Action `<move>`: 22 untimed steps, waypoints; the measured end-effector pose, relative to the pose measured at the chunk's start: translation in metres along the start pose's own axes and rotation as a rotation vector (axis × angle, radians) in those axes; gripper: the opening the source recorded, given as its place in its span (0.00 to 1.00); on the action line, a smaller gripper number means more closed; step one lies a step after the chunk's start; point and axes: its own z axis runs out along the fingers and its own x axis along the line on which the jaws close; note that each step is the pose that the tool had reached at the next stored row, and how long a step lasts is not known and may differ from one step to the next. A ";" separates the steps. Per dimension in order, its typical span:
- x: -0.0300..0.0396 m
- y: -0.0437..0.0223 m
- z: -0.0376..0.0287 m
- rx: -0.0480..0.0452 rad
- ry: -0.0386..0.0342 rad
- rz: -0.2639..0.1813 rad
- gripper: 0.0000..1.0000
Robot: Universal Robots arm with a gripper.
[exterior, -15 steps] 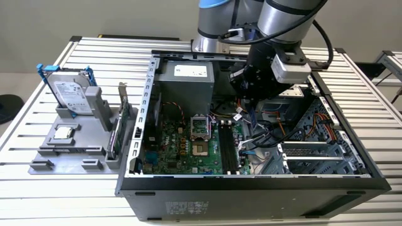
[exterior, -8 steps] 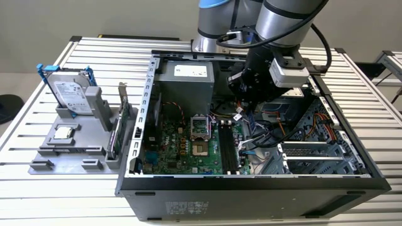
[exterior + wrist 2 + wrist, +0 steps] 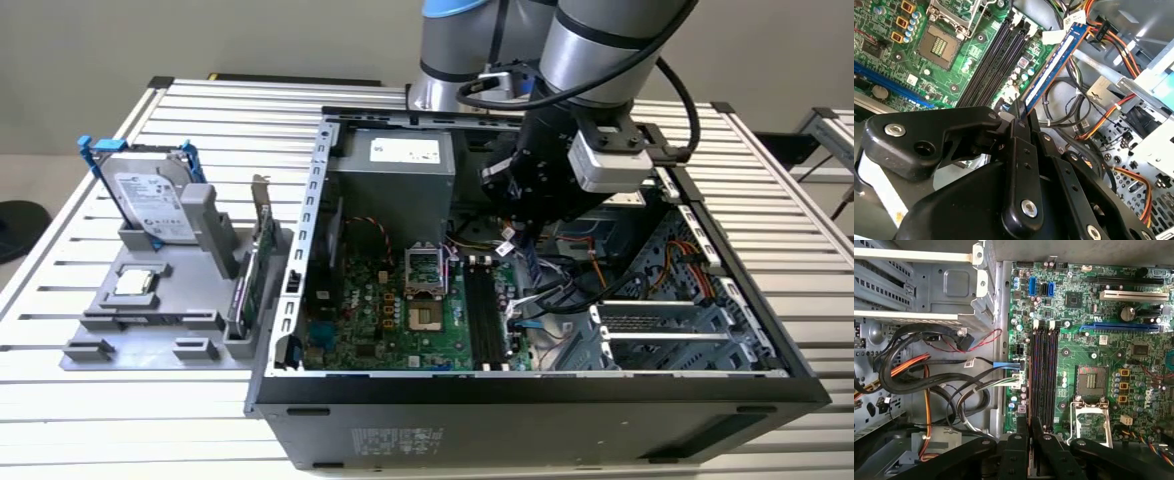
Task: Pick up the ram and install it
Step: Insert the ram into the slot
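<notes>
My gripper [image 3: 1021, 112] is shut on the ram [image 3: 1056, 62], a long, thin blue stick with a white label that juts out from between the black fingers [image 3: 1019, 150]. In the exterior view the gripper [image 3: 527, 220] hangs inside the open computer case, above the motherboard [image 3: 374, 315] and slightly to the exterior view's right of the black memory slots [image 3: 487, 310]. In the first wrist view the gripper [image 3: 1029, 427] hovers over one end of the slots [image 3: 1044, 375], which stand bare. The ram is in the air, apart from the slots [image 3: 991, 60].
Bundles of cables [image 3: 929, 370] and the drive cage [image 3: 667, 325] lie beside the slots. The open processor socket [image 3: 1093, 385] and power supply [image 3: 394, 185] are close by. Outside the case, a grey holder [image 3: 147, 320] carries a hard drive [image 3: 147, 195], an expansion card [image 3: 260, 260] and a processor chip [image 3: 134, 282].
</notes>
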 end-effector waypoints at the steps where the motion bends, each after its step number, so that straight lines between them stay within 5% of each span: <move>1: 0.0000 0.0000 0.0005 0.0004 0.0002 0.000 0.00; 22: -0.0051 0.0185 0.0023 0.0000 0.0001 0.000 0.00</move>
